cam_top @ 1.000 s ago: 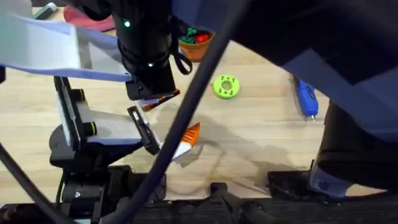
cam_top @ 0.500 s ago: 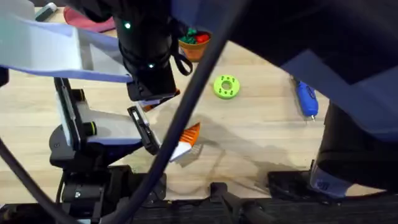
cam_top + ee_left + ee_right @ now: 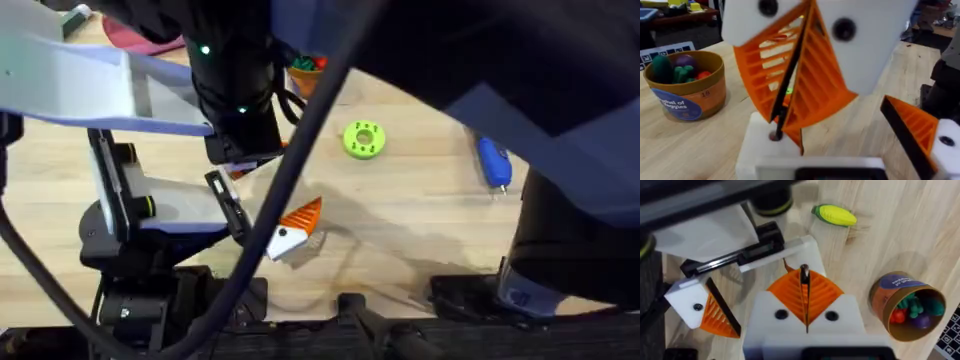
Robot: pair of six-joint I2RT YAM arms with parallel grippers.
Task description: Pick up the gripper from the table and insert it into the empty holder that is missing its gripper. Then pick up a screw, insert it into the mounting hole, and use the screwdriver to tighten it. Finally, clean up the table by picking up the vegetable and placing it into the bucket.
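Observation:
My left gripper (image 3: pixel 840 135) is open. One side carries an orange ribbed finger (image 3: pixel 912 135) (image 3: pixel 300 216). The other side is the white holder (image 3: pixel 760 150) with a dark hole in its top. My right gripper (image 3: pixel 777 127) (image 3: pixel 804 272) (image 3: pixel 250 160) points down at that hole, shut on a small dark screw at its tips. A sliver of orange beside the holder may be the gripper; how it sits is hidden. The yellow-green vegetable (image 3: pixel 835 215) lies on the table. The bucket (image 3: pixel 687 92) (image 3: pixel 900 300) holds toy vegetables. The blue screwdriver (image 3: pixel 492 160) lies far right.
A green holed disc (image 3: pixel 363 139) lies mid-table between the bucket and the screwdriver. The right arm passes close under the overhead camera as a large dark shape, with a black cable crossing the middle. A pinkish object (image 3: pixel 140 38) sits at the back left.
The right wrist has edged slightly towards the near side, covering more of the bucket. The cable over the left arm's fitted finger has shifted a little to the left. Both grips are unchanged.

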